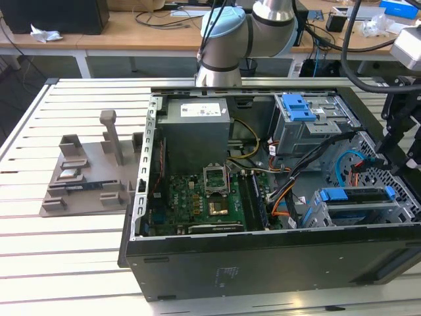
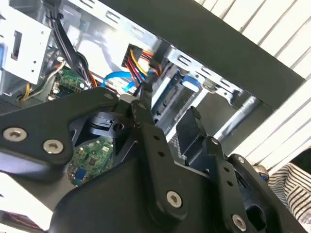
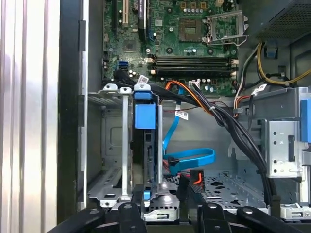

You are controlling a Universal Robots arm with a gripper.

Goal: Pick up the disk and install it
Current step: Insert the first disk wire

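Sitting on edge in the metal drive cage (image 1: 329,212) inside the open computer case (image 1: 263,253), the disk (image 3: 145,145) is showing its blue carrier rail. Gripper (image 3: 165,213) is hovering just beside it, fingers (image 2: 150,131) spread apart, holding nothing.

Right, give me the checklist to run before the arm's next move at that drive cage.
1. Disk sits inside a drive cage slot: ok.
2. Disk fully latched: cannot tell.
3. Gripper fingers apart, nothing between them: ok.
4. Blue data cable lies outside the disk's slot: ok.
5. A cable plugged into the disk: cannot tell.
6. Black cable bundle apart from the gripper: ok.
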